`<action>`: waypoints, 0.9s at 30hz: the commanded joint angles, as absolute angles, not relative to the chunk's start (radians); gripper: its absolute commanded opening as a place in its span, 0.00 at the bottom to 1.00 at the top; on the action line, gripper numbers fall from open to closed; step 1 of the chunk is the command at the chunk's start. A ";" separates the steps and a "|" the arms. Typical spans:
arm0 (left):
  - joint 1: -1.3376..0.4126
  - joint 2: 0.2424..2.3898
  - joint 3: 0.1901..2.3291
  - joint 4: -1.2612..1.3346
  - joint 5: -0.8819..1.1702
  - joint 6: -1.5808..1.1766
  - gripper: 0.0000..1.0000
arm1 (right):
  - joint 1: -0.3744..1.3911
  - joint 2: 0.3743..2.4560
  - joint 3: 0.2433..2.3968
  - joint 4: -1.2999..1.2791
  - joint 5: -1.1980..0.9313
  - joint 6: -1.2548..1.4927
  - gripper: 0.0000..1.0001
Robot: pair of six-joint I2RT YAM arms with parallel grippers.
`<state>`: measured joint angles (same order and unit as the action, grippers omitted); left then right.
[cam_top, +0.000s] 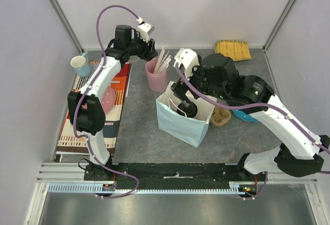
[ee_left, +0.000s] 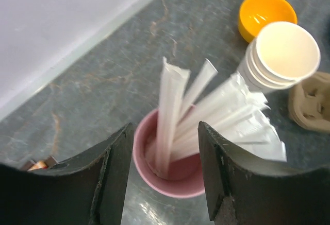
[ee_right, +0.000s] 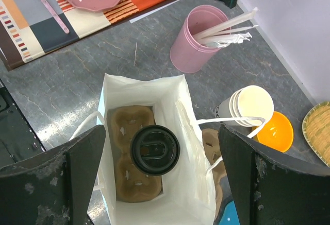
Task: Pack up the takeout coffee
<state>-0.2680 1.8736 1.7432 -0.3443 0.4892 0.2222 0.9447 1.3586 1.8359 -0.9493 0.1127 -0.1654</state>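
Takeout coffee (ee_right: 154,149) stands upright inside the pale blue bag (ee_right: 193,148), seated in a cardboard carrier (ee_right: 129,119) on the bag's floor, with only its black lid showing from above. It is probably light, with thin paper sides that would dent under a hard squeeze. The lid looks smooth and slick and might pop off if the cup were lifted by it, so any hold belongs on the sides just below the lid, gentle and level in case it is full. The bag is soft, and its walls and handles crowd the cup, leaving little room. The right pincer (ee_right: 162,135) hangs over the bag's mouth, fingers wide apart, holding nothing. The left pincer (ee_left: 165,128) is likewise spread, over a pink cup (ee_left: 170,186) of wrapped straws (ee_left: 170,106) nearer the far edge of the grey surface (cam_top: 139,137). The bag sits mid-surface, with a stack of lidless cups (ee_right: 251,104) just beside it on its far side
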 commanded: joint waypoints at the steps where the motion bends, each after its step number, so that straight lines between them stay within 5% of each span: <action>1: -0.267 1.950 1.865 -0.282 0.426 0.210 0.58 | 0.942 1.325 1.825 -0.881 0.104 -0.158 0.98; 11: -0.282 2.072 1.951 -0.311 0.465 0.245 0.47 | 0.942 1.322 1.829 -0.873 0.124 -0.133 0.98; 27: -0.301 2.106 1.976 -0.331 0.485 0.261 0.49 | 0.942 1.344 1.832 -0.887 0.118 -0.155 0.98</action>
